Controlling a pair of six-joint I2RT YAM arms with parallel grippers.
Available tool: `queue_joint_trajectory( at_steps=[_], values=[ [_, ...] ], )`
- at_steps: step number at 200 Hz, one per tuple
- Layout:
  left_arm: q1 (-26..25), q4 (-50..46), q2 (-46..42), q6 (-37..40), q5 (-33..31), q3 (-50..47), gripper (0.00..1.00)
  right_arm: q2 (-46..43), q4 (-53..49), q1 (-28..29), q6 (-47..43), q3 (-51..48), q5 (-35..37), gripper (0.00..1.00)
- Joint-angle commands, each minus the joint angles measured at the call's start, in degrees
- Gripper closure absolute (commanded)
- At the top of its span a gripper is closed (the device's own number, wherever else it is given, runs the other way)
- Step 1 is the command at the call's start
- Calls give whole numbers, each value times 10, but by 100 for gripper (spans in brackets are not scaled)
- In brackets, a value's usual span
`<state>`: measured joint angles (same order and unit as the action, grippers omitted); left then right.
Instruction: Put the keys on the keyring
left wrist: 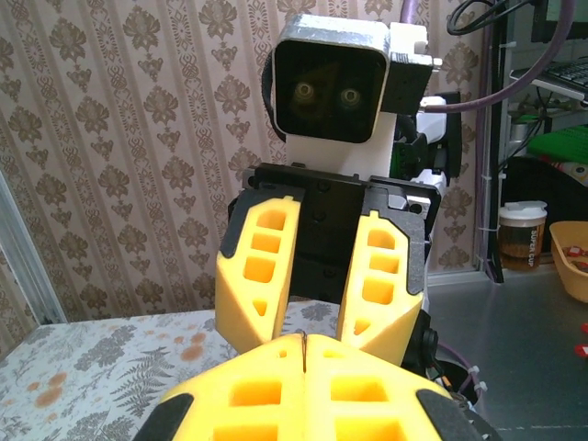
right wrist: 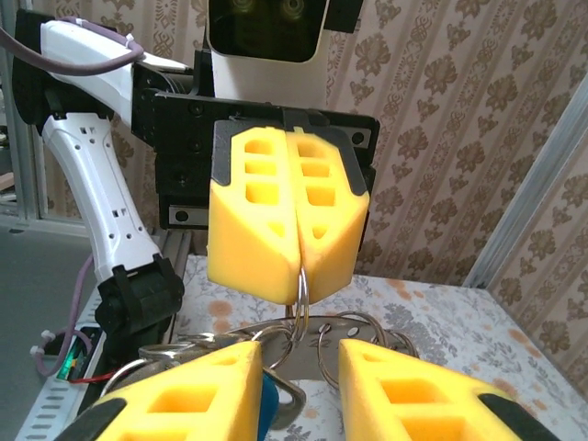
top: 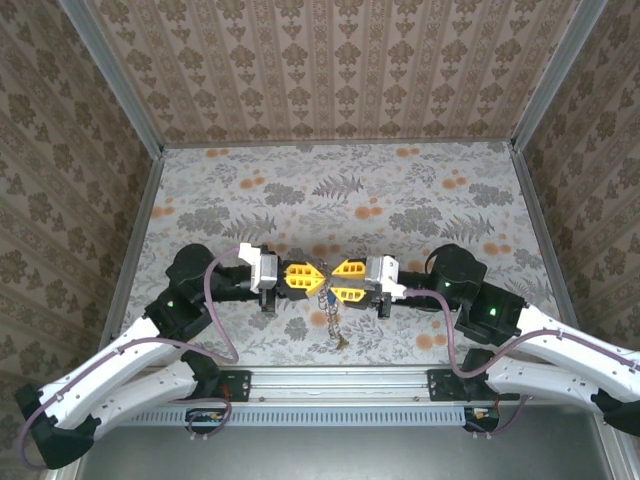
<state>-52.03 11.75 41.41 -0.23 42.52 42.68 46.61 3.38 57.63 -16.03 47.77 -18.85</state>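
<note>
- Step in hand: threading a key onto the keyring [top: 331, 318], as we judge it. Both grippers meet tip to tip above the floral table [top: 430, 200], towards its near edge.
- Left gripper [top: 314, 278]: jaws pressed together on a thin wire loop [right wrist: 300, 285] of the keyring. In the right wrist view the loop comes out of the seam between the yellow fingers and hangs below them.
- Keyring, remainder: its chain drops from the meeting point toward the near edge, with a small brass-coloured piece [top: 342, 341] at the low end. Further wire rings sit just beyond the right gripper's tips.
- Right gripper [right wrist: 296, 363]: jaws part-way apart with a clear gap. We see nothing pinched across it.
- Blue-headed key [right wrist: 267, 405]: the head lies against the inner face of the finger on the left of the right wrist view. The blade is hidden, so we cannot tell whether it hangs on a ring or rests on the finger.
- Method, our judgement: we let both grippers work in turn. The right should take the blue head flat, bring its hole to the loop's free end, and feed it along the wire with a small turn, not a pull.
- Risks, our judgement: the thin wire may twist or slip out of the seam. A tug would swing the chain. A dropped key would be hard to find on the patterned table.
</note>
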Motion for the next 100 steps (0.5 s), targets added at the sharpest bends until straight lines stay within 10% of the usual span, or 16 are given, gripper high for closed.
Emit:
queue_joint_trajectory(
  at_steps=[1, 44, 100],
  values=[
    [1, -2, -5, 12, 19, 27, 100, 4, 25, -7, 20, 14, -21, 70],
    [1, -5, 1, 14, 20, 27, 100, 19, 37, -9, 27, 14, -38, 71],
    [1, -12, 4, 16, 9, 32, 100, 33, 18, -11, 25, 27, -30, 100]
  ],
)
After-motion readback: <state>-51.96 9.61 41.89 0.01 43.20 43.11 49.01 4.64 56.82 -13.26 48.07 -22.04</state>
